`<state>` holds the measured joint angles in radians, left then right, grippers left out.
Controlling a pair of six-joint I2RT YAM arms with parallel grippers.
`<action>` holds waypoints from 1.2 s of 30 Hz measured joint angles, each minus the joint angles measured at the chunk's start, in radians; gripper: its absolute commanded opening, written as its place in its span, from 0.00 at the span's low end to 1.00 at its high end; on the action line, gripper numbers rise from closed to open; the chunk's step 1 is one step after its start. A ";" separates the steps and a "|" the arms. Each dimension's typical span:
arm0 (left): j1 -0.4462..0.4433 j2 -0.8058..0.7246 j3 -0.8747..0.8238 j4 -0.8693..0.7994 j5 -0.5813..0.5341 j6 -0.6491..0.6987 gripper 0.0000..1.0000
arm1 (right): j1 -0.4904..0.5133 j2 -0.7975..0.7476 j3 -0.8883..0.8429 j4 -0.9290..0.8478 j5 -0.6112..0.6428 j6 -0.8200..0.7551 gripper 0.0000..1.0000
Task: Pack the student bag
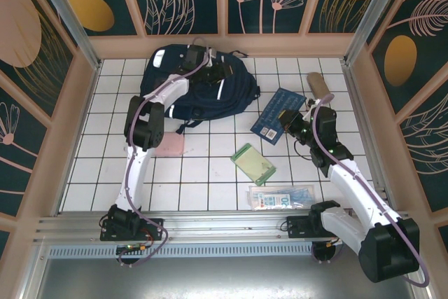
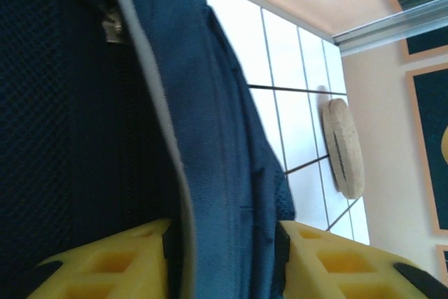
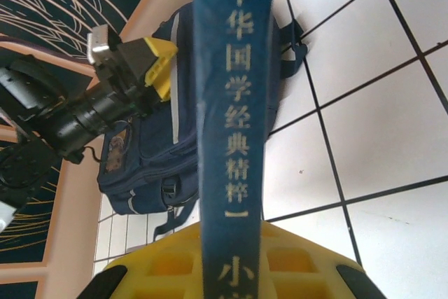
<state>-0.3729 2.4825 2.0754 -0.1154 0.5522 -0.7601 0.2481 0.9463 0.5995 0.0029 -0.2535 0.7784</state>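
Student bag [image 1: 210, 92]: navy w/ white stripes, lying flat at the table's [image 1: 210, 180] far edge, left of centre, straps trailing toward the middle.
Your left arm [image 1: 133, 173]: comes up from the near-left base, elbow bent above the left-centre tiles, forearm angled toward the far edge, wrist over the bag's far part.
Left gripper [image 1: 203, 61]: down on the bag. In the wrist view its yellow fingers [image 2: 105, 267] sit either side of a raised fold of navy fabric [image 2: 224, 138] w/ white piping. The fabric fills the gap but the fingers are still closing, so you're not yet pinching the fold.
Your right arm [image 1: 350, 180]: runs from the near-right base along the right edge, then folds inward, wrist pointing toward the bag.
Right gripper [image 1: 288, 122]: fingers [image 3: 161, 264] clamped on the blue book [image 1: 276, 111]. The spine w/ pale printed characters stands up between them in the wrist view.
Blue book: right of the bag, apart from it. Can't tell if it rests on the tiles.
Tan oval case [image 1: 318, 85]: far-right corner area, near the right edge.
Pink pouch [image 1: 170, 146]: just beside your left elbow, on the bag's near side.
Green card [image 1: 253, 164]: mid-table.
Clear packet [image 1: 280, 197]: near edge, right of centre.
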 measured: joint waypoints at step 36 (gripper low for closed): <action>0.032 -0.400 0.087 -0.377 -0.256 0.127 0.00 | -0.025 0.055 0.069 -0.037 0.028 0.016 0.00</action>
<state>-0.3408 2.0823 2.1620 -0.4927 0.2962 -0.6334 0.2234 1.0012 0.6689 -0.0338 -0.2253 0.7940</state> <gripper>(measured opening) 0.064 0.125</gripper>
